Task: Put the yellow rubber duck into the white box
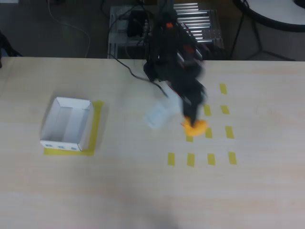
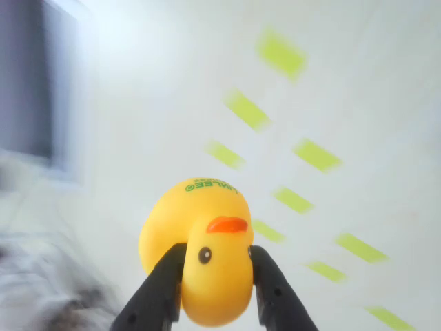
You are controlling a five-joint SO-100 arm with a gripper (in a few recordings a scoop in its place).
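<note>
White box [image 1: 66, 125] sits at left of the overhead view on a yellow tape outline [image 1: 97, 125], nothing visible inside it, well apart from everything else. Middle: a pale blurry patch, cannot tell what it is. Right of centre: black arm [image 1: 174, 52] reaches from the table's far edge toward the yellow tape marks [image 1: 209, 159], gripper [image 1: 193, 121] tilted down and forward, motion-blurred. Yellow rubber duck [image 1: 196, 127] is at its tip, over the tape marks grid.

Wrist view: gripper [image 2: 216, 289] jaws clamped on the yellow rubber duck [image 2: 203, 252], one finger [image 2: 158, 293] each side of the head, beak facing camera, table blurred behind.

Progress judgement: grasp done, duck looks lifted. Left: carry across to the box, release inside.
</note>
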